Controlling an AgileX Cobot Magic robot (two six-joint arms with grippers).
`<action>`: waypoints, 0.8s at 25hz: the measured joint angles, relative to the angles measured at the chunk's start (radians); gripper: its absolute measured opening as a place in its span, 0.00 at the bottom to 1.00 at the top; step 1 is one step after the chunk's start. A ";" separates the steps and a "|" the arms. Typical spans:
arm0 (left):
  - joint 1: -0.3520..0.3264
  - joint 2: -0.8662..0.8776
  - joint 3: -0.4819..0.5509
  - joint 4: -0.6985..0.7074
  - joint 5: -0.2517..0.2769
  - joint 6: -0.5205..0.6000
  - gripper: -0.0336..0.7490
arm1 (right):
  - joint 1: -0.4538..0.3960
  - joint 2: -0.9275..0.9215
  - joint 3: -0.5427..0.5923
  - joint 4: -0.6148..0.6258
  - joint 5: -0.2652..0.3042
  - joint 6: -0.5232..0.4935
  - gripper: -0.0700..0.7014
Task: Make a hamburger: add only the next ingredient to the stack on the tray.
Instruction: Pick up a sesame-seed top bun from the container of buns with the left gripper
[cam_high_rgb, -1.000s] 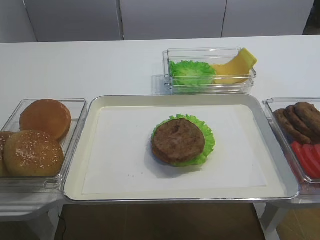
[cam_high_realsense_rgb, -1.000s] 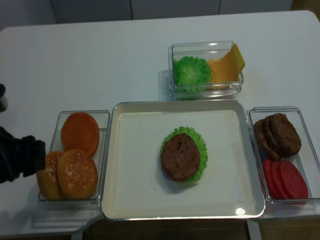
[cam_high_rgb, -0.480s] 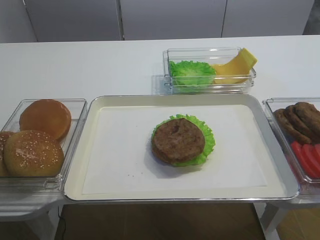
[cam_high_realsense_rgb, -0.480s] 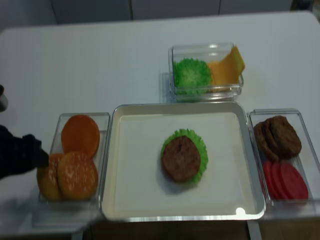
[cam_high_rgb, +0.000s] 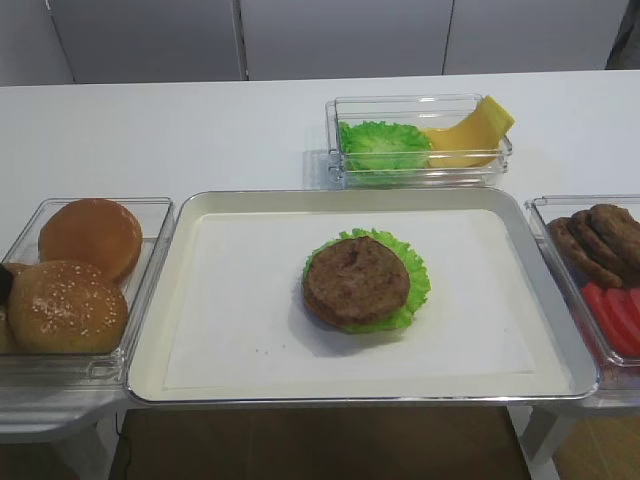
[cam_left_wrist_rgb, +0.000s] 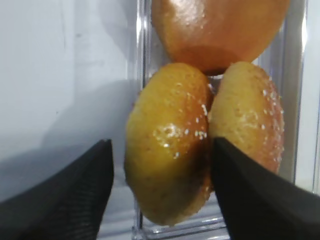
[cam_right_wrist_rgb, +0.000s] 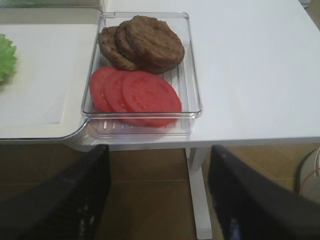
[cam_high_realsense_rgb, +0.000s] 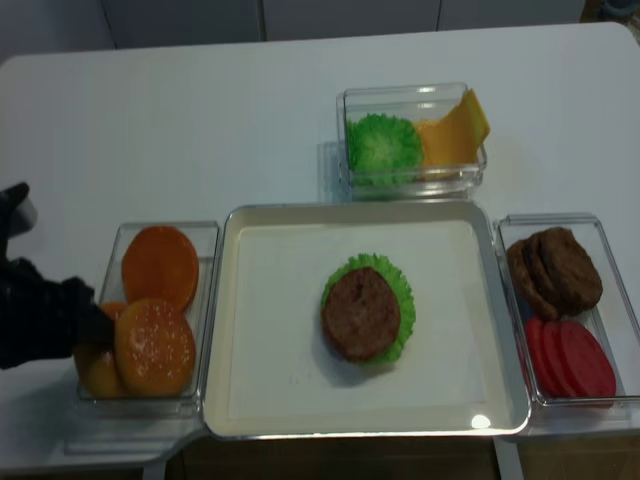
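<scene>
Left wrist view: my left claw (cam_left_wrist_rgb: 162, 192) is half open around a sesame bun top (cam_left_wrist_rgb: 167, 145), not squeezing. It looks light, glossy, slippery; I'd pinch its sides.

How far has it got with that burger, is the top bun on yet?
Not yet. Done: the stack of patty over lettuce sits on the tray. In hand: the left gripper is at the bun bin, its open fingers either side of a sesame bun top, not visibly gripping it. Left: close, lift, and set that bun on the patty. The right gripper hangs open near the tomato bin.
</scene>
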 joint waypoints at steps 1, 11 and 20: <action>0.000 0.008 -0.002 -0.007 0.000 0.009 0.63 | 0.000 0.000 0.000 0.000 0.000 0.000 0.70; 0.000 0.030 -0.005 -0.025 0.010 0.022 0.60 | 0.000 0.000 0.000 0.000 0.000 0.000 0.70; 0.000 0.030 -0.006 -0.038 0.015 0.024 0.45 | 0.000 0.000 0.000 0.000 0.000 0.002 0.70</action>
